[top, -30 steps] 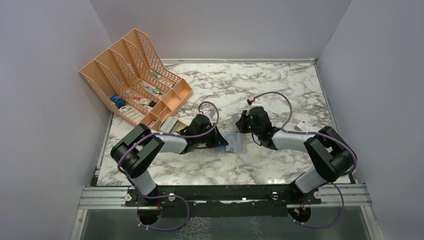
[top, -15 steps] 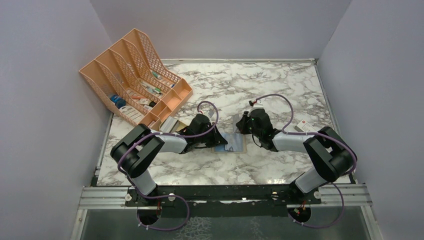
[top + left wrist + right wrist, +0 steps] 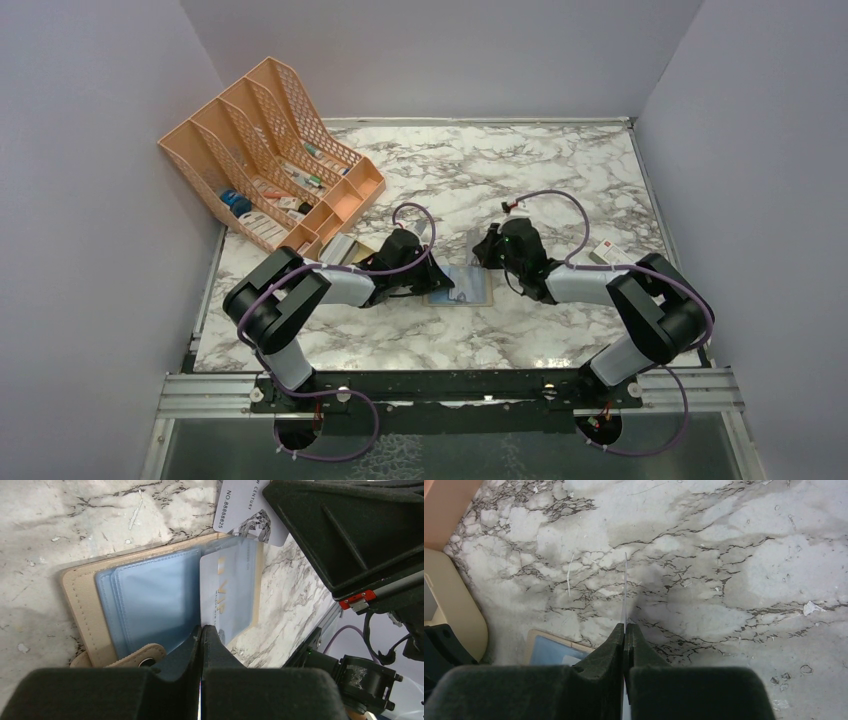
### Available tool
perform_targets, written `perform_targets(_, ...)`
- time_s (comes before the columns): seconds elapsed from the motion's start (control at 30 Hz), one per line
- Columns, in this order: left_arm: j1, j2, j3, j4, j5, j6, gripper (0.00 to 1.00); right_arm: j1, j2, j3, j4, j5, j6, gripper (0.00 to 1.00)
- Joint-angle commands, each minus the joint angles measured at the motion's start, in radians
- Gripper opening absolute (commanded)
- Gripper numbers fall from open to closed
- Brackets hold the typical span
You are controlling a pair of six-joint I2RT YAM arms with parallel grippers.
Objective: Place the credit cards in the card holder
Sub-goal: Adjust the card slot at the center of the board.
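The tan card holder (image 3: 462, 286) lies open on the marble between my arms, its pale blue pockets up (image 3: 150, 600). A pale credit card marked VIP (image 3: 227, 592) sits in its right pocket. My left gripper (image 3: 201, 628) is shut at the holder's near edge, seemingly pinching a thin pocket leaf; in the top view it (image 3: 436, 281) is at the holder's left side. My right gripper (image 3: 624, 628) is shut on a credit card (image 3: 625, 590) seen edge-on, held above the holder's far edge (image 3: 549, 647). That card's printed face (image 3: 247, 510) shows in the left wrist view.
A large orange mesh file rack (image 3: 270, 150) stands at the back left. A beige dish (image 3: 449, 605) sits just left of the holder. A white box with a red mark (image 3: 610, 252) lies by the right arm.
My right gripper has barely moved with its card, still by the holder's far edge. The left gripper has hardly moved.
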Motion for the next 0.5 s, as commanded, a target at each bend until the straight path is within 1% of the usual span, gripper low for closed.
perform_targets(0.0,0.002,0.016,0.018,-0.008,-0.065,-0.01,0.0,0.01,0.04,-0.049,-0.115,-0.009,0.026,0.01)
perform_targets(0.17,0.0,0.017,0.019,-0.006,-0.066,-0.027,0.0,0.009,0.027,-0.054,-0.148,0.021,0.072,0.01)
perform_targets(0.27,-0.004,0.043,0.02,-0.005,-0.07,-0.029,0.0,0.01,-0.001,-0.03,-0.182,-0.004,0.112,0.01)
perform_targets(0.37,-0.004,0.044,0.014,-0.005,-0.08,-0.03,0.0,0.01,-0.022,0.053,-0.31,0.008,0.123,0.01)
perform_targets(0.47,-0.005,0.042,0.009,-0.005,-0.083,-0.031,0.0,0.009,-0.043,0.13,-0.443,0.072,0.091,0.01)
